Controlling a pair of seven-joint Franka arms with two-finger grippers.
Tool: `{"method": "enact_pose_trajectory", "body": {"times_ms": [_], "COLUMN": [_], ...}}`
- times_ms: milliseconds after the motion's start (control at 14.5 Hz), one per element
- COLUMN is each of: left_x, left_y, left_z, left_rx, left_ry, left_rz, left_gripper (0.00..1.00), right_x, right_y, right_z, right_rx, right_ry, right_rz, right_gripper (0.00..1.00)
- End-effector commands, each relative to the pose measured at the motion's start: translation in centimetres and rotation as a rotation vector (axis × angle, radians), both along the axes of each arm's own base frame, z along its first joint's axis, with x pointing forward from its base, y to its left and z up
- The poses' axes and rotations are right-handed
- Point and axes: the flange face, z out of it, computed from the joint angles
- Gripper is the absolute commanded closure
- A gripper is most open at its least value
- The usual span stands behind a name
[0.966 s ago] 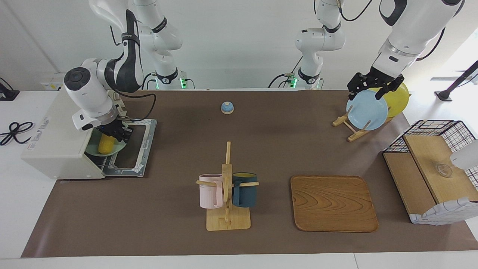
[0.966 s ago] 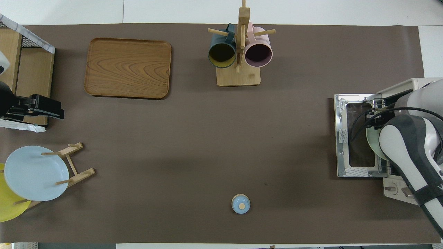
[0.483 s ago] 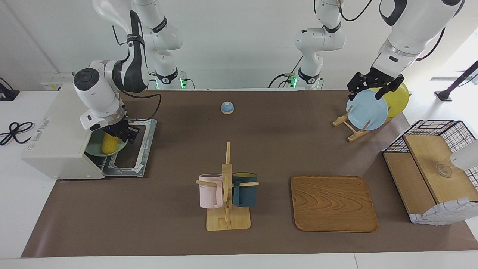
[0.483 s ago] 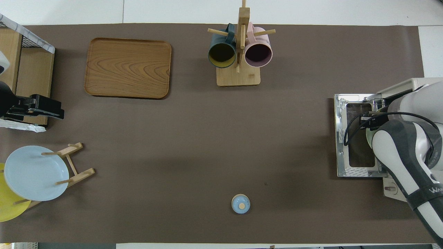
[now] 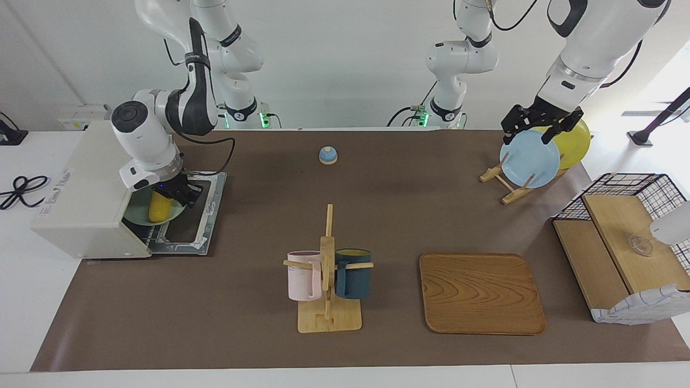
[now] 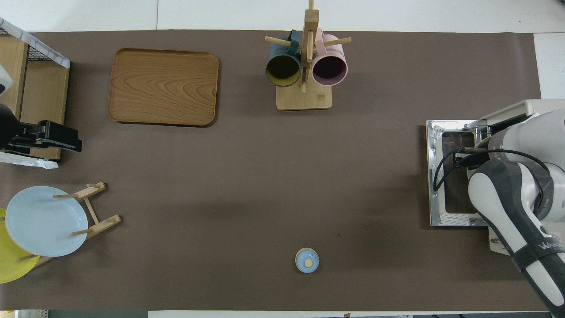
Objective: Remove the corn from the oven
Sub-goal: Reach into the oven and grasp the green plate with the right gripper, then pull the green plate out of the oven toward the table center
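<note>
The cream-white oven [image 5: 81,199] stands at the right arm's end of the table, its glass door [image 5: 200,213] lying open flat. The yellow corn [image 5: 159,209] stands upright on a pale green plate [image 5: 139,214] on the oven's rack, at the mouth. My right gripper [image 5: 173,195] is down at the green plate's rim, beside the corn, and closing. In the overhead view the right arm [image 6: 507,198] covers the corn; the oven [image 6: 529,109] and door [image 6: 439,176] show. My left gripper [image 5: 533,125] waits open beside the blue plate [image 5: 529,159].
A plate rack [image 5: 506,186] holds the blue plate and a yellow plate [image 5: 575,143]. A mug rack [image 5: 328,280] with two mugs, a wooden tray [image 5: 481,293], a small blue bell [image 5: 328,155] and a wire-and-wood basket shelf [image 5: 620,242] stand on the brown mat.
My right gripper and the corn have shifted a little out of the oven mouth toward the open door. The left arm has not moved.
</note>
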Motion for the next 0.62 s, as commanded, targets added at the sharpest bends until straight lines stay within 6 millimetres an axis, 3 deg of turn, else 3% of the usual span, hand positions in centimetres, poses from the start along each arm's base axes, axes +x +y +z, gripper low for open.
{"method": "enact_pose_trajectory", "body": {"times_ms": [0, 138, 345, 552], "left_x": [-0.6, -0.6, -0.6, -0.6], "left_y": [0.3, 0.3, 0.3, 0.3], "left_z": [0.1, 0.2, 0.2, 0.2], "left_rx": [0.017, 0.017, 0.017, 0.017], "left_ry": [-0.009, -0.010, -0.010, -0.010], "left_rz": [0.003, 0.003, 0.003, 0.003], "left_gripper": [0.00, 0.00, 0.00, 0.00], "right_x": [-0.6, -0.4, 1.6, 3.2], "right_y": [0.0, 0.6, 4.3, 14.0], "right_z": [0.2, 0.5, 2.9, 5.4], "right_rx": [0.005, 0.005, 0.000, -0.028], "right_ry": [-0.012, 0.000, 0.044, 0.017], "right_rz": [0.007, 0.017, 0.070, 0.089], "right_gripper": [1.00, 1.00, 1.00, 1.00]}}
